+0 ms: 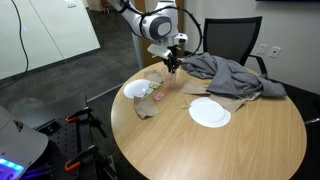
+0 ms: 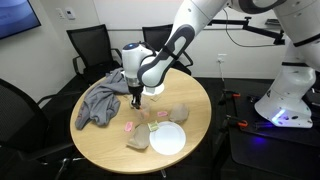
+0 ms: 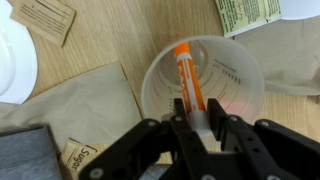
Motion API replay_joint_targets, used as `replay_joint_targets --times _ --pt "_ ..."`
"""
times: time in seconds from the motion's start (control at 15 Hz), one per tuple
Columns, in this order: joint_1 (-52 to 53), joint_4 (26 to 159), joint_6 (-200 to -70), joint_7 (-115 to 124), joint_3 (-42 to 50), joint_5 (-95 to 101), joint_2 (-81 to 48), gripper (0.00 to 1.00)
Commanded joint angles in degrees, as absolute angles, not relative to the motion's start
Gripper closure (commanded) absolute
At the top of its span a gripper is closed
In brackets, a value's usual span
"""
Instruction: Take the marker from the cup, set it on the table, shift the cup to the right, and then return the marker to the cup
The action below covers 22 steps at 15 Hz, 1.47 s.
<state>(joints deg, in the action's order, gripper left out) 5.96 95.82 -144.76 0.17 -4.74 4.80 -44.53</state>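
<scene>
While the marker [image 3: 187, 75] leans inside the cup [image 3: 240, 85] on the table [image 1: 235, 150], the pincer [image 3: 198, 115] straddles its near end, fingers close alongside; whether they clamp it I cannot tell.

In the wrist view the marker's [image 3: 188, 75] lower end is hidden behind the gripper [image 3: 198, 128], which also covers the cup's [image 3: 240, 70] near rim. Whether the gripper touches the marker cannot be told. A plate [image 3: 10, 55] is cut off at the left edge. In both exterior views the marker is too small to make out.
</scene>
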Motion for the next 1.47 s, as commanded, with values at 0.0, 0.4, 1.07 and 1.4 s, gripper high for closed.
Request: replay_joint_targets --times 0.0,0.4,1.07,1.4 --pt "5.8 94.3 -142.9 -1.3 -5.2 3.5 -44.8 0.99" --pt "7.4 99.1 -144.6 0.6 -4.3 4.7 -40.1 0.95" --pt "12.7 108.3 -145.1 4.7 -0.8 11.0 -25.2 0.95" --pt "12.6 114.7 -145.3 6.7 -0.5 15.7 -14.7 0.95"
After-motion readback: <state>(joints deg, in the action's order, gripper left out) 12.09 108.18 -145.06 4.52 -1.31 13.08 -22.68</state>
